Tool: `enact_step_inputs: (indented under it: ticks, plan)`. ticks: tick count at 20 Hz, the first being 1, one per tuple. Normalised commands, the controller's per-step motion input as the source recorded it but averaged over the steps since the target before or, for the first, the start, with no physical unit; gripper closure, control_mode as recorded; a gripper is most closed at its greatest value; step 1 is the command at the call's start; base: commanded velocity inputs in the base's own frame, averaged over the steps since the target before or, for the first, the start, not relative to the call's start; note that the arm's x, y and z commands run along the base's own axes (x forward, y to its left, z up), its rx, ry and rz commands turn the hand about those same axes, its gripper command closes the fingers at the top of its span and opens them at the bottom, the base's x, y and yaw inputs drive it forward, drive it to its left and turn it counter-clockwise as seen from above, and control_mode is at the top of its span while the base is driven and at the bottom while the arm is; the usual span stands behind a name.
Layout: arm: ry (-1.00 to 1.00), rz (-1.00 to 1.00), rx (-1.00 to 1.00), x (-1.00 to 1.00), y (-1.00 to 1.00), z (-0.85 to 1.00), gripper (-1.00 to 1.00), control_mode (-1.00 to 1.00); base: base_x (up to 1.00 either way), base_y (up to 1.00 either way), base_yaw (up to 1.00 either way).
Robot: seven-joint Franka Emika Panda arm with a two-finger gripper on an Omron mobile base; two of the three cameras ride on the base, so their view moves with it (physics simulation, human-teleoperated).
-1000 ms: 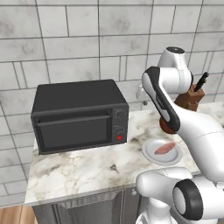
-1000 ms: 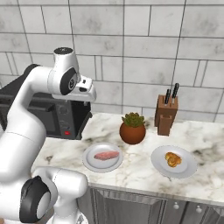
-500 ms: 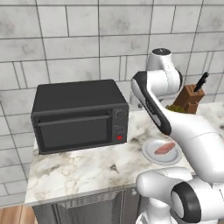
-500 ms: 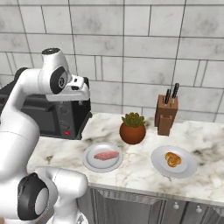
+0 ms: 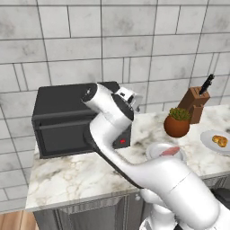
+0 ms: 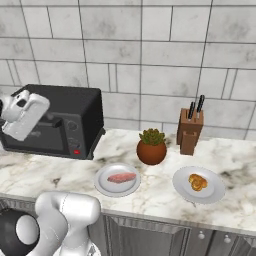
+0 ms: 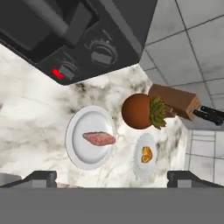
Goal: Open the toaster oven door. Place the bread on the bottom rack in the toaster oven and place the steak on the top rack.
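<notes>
while the gripper [image 7: 112, 177] hung with its jaws spread wide and nothing between them, it looked down past the toaster oven [image 7: 83, 30] onto the marble counter [image 7: 30, 109]. the toaster oven door [image 5: 63, 134] was shut, its bar handle across the top. the steak [image 6: 121, 177] lay on a white plate [image 6: 102, 185] just to the right of the oven; the bread [image 6: 197, 182] sat on a second plate [image 6: 212, 192] to the right, near a potted plant [image 6: 151, 146] and a knife block [image 6: 190, 131].
</notes>
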Motion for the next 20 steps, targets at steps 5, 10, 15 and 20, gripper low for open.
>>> enact_step_inputs:
  ticks: [5, 10, 15, 20]
  plan:
    - [-0.03, 0.25, -0.53, -0.03, 1.0, -0.31, -1.0, -1.0, 0.0, 0.0, 0.0]
    - [-0.05, 0.04, -0.16, 0.28, 0.62, -0.22, -1.0, -1.0, 0.0, 0.0, 0.0]
    - [-0.08, 0.09, 0.0, 0.65, 0.2, -0.32, -1.0, -1.0, 0.0, 0.0, 0.0]
    - [-0.21, 0.12, 0.01, 0.48, 0.17, -0.39, -1.0, -1.0, 0.0, 0.0, 0.0]
